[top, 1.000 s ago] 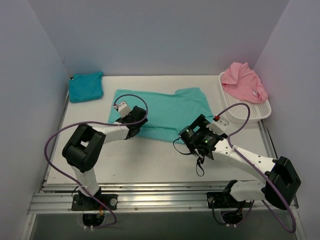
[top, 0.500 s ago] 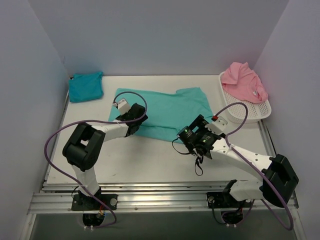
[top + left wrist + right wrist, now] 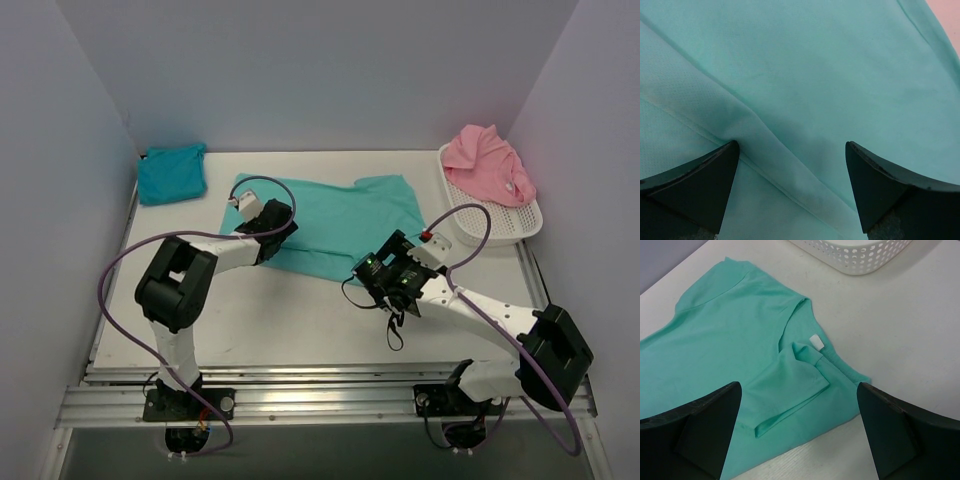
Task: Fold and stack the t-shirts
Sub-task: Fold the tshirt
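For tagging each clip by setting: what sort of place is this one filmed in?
Probably a lab test cell, not a home: a white table boxed in by plain walls, two arms bolted to a metal rail at its near edge, t-shirts and a mesh basket laid out.

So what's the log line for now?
left end effector open over sea-green shirt | right end effector open above sleeve | pink shirt in basket

No text is legible (white tag (image 3: 816, 341) on the sea-green t-shirt (image 3: 730, 330) included).
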Robot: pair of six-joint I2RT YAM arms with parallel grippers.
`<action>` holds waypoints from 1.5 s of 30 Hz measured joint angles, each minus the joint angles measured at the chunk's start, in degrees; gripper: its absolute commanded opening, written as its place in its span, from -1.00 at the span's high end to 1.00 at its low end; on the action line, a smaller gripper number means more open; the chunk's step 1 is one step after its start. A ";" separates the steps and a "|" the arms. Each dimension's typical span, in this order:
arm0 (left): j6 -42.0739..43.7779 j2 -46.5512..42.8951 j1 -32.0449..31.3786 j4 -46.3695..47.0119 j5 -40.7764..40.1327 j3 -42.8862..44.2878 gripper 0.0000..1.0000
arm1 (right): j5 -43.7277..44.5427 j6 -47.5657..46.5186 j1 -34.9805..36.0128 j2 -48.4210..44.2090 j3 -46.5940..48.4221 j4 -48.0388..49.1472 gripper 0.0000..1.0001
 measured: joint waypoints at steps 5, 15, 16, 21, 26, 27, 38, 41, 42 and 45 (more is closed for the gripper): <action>0.09 0.61 0.72 0.55 0.72 0.70 -0.92 | 0.11 -0.11 0.00 0.22 0.00 0.24 -0.91; 1.55 4.57 2.21 1.01 2.25 8.63 -0.93 | 0.31 -0.15 -0.07 1.64 0.00 0.61 -0.92; 1.60 5.75 2.56 1.03 2.73 10.03 -0.93 | 0.37 -0.15 -0.07 1.62 0.00 0.59 -0.92; 1.70 11.85 4.55 0.94 4.87 16.87 -0.93 | 0.44 -0.15 -0.48 0.94 -0.04 0.61 -0.92; 3.43 16.70 6.45 0.00 7.67 25.99 -0.92 | 0.94 -0.13 -0.94 -0.55 -0.66 0.57 -0.91; 4.00 16.79 6.62 -0.07 8.07 27.12 -0.91 | 1.14 -0.13 -0.94 -0.59 -0.72 0.57 -0.91; 12.24 -8.63 7.06 2.05 7.06 15.43 -0.88 | -3.43 -13.84 0.42 -7.08 -7.02 14.21 -0.77; 12.22 -20.17 6.71 4.17 6.10 7.02 -0.88 | -11.63 -20.59 -0.68 -13.79 -13.73 24.26 -0.64; 12.15 -23.08 6.69 4.94 5.81 4.37 -0.88 | -13.90 -21.66 -1.33 -15.41 -15.08 26.05 -0.66; 11.96 -27.96 6.71 5.70 5.44 -2.19 -0.88 | -18.36 -23.28 -2.45 -17.11 -15.98 28.50 -0.76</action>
